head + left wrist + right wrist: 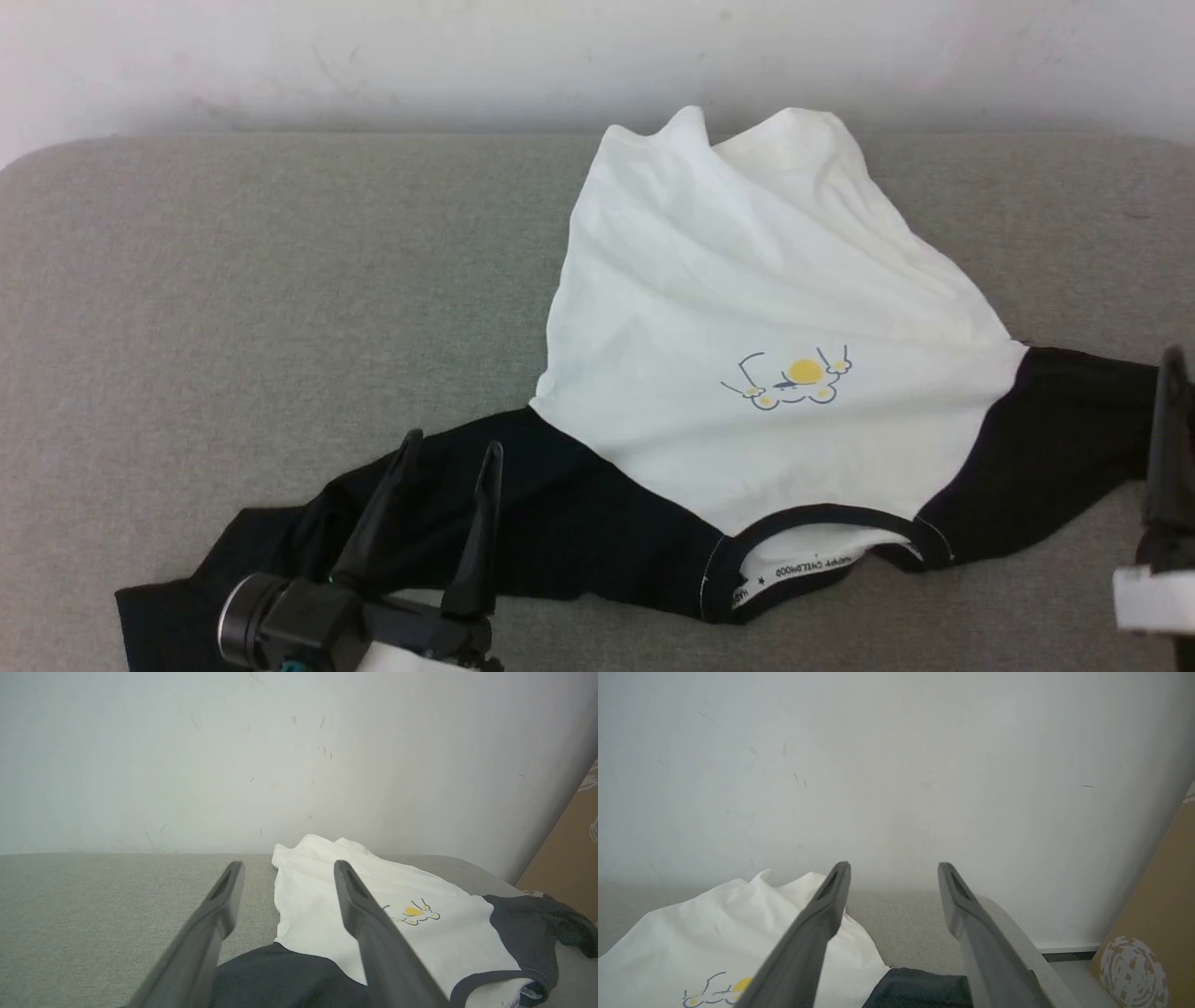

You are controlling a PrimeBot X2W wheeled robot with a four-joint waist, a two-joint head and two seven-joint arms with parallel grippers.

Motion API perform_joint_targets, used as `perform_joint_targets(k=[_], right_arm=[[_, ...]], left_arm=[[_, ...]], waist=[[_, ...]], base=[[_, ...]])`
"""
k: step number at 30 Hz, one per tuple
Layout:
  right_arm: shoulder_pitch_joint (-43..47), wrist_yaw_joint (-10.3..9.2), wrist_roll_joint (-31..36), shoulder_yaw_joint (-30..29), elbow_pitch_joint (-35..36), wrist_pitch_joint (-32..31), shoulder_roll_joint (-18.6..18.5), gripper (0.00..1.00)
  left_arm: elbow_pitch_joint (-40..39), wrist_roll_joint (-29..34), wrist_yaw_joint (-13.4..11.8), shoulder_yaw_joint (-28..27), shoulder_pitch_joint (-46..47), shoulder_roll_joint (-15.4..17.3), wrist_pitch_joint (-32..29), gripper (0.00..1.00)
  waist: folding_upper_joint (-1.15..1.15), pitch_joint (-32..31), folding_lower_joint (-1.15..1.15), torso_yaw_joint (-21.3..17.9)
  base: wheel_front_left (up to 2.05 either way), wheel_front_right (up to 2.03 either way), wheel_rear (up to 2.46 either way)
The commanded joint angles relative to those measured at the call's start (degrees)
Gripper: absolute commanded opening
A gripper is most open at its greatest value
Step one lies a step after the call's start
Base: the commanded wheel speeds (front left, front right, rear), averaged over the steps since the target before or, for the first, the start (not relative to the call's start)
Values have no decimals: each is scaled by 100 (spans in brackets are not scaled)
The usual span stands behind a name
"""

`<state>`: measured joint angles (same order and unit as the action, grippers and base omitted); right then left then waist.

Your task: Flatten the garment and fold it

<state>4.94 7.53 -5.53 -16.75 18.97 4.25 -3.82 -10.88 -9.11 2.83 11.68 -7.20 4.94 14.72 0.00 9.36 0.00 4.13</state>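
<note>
Two grippers, both with fingers spread wide, neither gripping anything.

Left gripper [288, 863]: fingers apart over the left sleeve [560, 523] of the garment [747, 308]. Black cloth and grey surface show in the gap, nothing pinched. Can't tell whether the finger undersides touch the cloth.

Right gripper [893, 864]: fingers apart, with the right sleeve [1055, 448] lying below the gap. Contact unclear there too.

Garment lies on the grey padded surface [233, 280], right of centre, chest side up. Neckband [822, 513] is toward the robot, hem toward the wall [373, 56]. Sleeves are stretched out left and right. White body is creased, and the hem end is bunched into two peaks near the far edge.

View deltas:
- Head view: the shirt from hem to neck, with part of both sleeves, the yellow-and-blue drawing [794, 378] and the printed label [803, 569] inside the neck. Right gripper here is one dark finger at the right frame edge, over the right sleeve.
- Left wrist view: low angle, hem peaks against the wall, left sleeve running under the fingers.
- Right wrist view: the surface's rounded far corner, and beyond it a cardboard box [1153, 924] with a white print, by the wall.
</note>
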Motion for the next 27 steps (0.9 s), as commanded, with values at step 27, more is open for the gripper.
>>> perform_joint_targets(k=[27], right_arm=[[783, -4, -697, 557, -507, 942, 93, 100]], left_arm=[[292, 530, 428, 1118, -247, 885, -1861, 100]], waist=[[0, -167, 0, -165]], base=[[0, 0, 0]])
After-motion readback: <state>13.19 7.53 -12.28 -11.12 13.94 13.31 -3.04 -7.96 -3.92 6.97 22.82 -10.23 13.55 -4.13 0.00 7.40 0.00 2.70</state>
